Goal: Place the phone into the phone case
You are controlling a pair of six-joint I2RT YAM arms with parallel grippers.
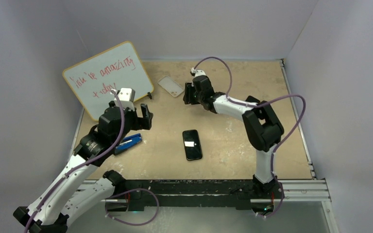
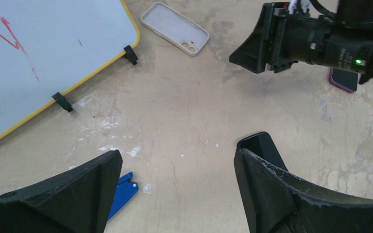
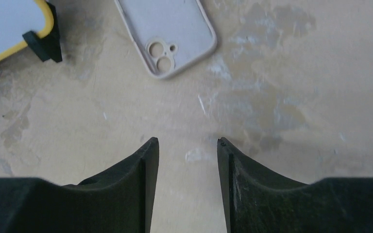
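The black phone [image 1: 192, 144] lies flat, screen up, in the middle of the table. In the left wrist view only its top end [image 2: 261, 144] shows past my right-hand finger. The pale phone case [image 1: 170, 86] lies hollow side up at the back, near the whiteboard; it also shows in both wrist views [image 2: 175, 27] [image 3: 167, 34]. My left gripper [image 1: 143, 118] [image 2: 177, 155] hovers left of the phone, jaws wide open and empty. My right gripper [image 1: 188, 94] [image 3: 188, 143] sits just right of the case, jaws partly open with only bare table between them.
A yellow-framed whiteboard [image 1: 108, 80] with red writing leans at the back left on black feet. A blue tool [image 1: 127, 143] lies by the left arm. A purple-edged object [image 2: 344, 79] peeks out under the right arm. Grey walls close in three sides.
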